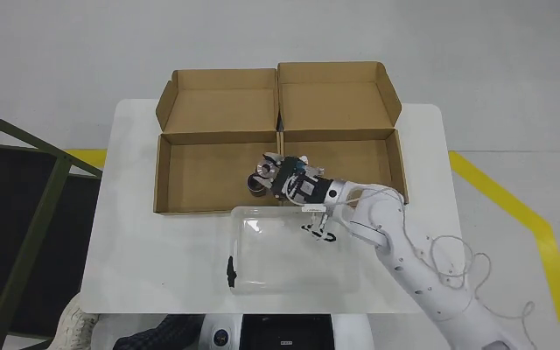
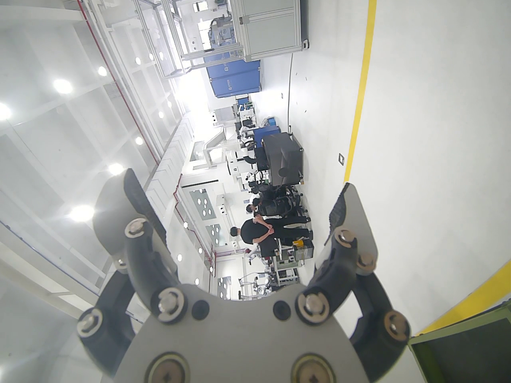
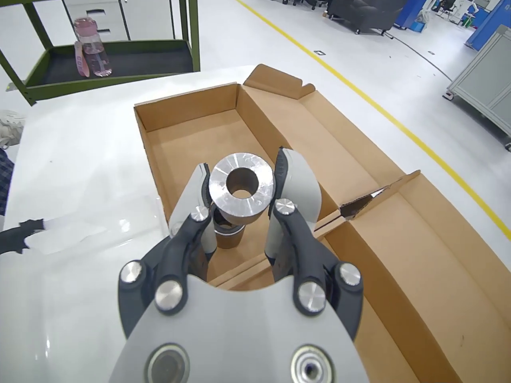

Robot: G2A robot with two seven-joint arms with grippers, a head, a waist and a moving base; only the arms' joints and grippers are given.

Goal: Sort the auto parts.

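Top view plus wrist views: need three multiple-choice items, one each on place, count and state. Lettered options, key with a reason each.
1. The metal ring in the right hand hangs over: A the left cardboard box; B the right cardboard box; C neither box.
2. Cardboard boxes on the table: A one; B two; C three.
3. The left hand is: A open, empty; B shut on a ring; C shut on a black part.
Key: 1 A, the top view shows the ring above that box's floor. 2 B, they sit side by side. 3 A, its fingers stand apart with nothing between.
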